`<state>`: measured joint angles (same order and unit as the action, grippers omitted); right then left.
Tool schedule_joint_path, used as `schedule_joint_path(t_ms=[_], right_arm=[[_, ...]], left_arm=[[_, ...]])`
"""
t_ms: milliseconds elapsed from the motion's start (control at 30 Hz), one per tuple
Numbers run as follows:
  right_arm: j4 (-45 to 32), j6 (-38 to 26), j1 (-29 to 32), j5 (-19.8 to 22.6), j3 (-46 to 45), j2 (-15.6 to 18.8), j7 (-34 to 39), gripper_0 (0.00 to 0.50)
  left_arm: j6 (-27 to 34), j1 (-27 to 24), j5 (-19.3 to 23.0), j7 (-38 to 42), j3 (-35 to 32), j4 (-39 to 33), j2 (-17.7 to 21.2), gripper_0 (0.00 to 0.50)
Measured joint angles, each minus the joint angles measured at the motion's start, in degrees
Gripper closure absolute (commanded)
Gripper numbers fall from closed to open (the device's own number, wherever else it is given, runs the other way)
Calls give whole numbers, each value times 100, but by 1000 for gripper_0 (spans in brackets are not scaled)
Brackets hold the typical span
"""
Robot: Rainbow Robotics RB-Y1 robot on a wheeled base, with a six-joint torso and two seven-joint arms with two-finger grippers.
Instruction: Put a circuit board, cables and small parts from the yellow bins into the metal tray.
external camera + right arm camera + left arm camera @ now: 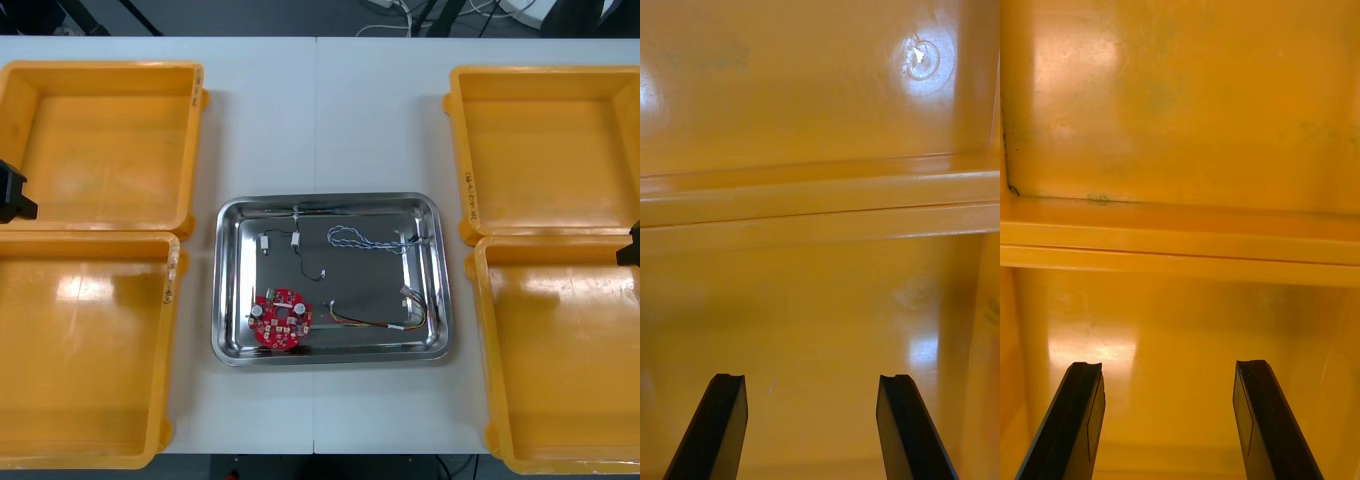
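Observation:
The metal tray (432, 330) sits mid-table. Inside it lie a round red circuit board (281, 318) at the near left, a twisted blue and white cable (358, 238), a red and yellow cable (372, 320) and a thin black cable (314, 270) with white plugs. My left gripper (1169, 367) is open over the bare floors of the left bins, nothing between its fingers. My right gripper (811, 382) is open too, above the rims (820, 199) where the two right bins meet.
Two yellow bins (100, 150) (85, 350) stand at the left and two (545, 150) (560, 360) at the right, all with bare floors. A black part of the left arm (12, 192) shows at the left edge, the right arm (632, 245) at the right edge.

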<state>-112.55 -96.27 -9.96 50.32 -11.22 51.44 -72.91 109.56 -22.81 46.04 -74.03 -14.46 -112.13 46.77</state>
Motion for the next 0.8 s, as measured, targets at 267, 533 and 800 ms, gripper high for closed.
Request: schedule_joint_path(t_ms=[267, 533, 800], right_arm=[[0, 0, 1, 0, 0, 0, 0, 0], [0, 0, 2, 0, 0, 0, 0, 0], [0, -1, 4, 0, 0, 0, 0, 0]], left_arm=[[0, 209, 0, -2, -102, -79, 0, 0], [0, 252, 2, -3, -111, -79, 0, 0], [0, 352, 7, -4, -111, -80, 0, 0]])
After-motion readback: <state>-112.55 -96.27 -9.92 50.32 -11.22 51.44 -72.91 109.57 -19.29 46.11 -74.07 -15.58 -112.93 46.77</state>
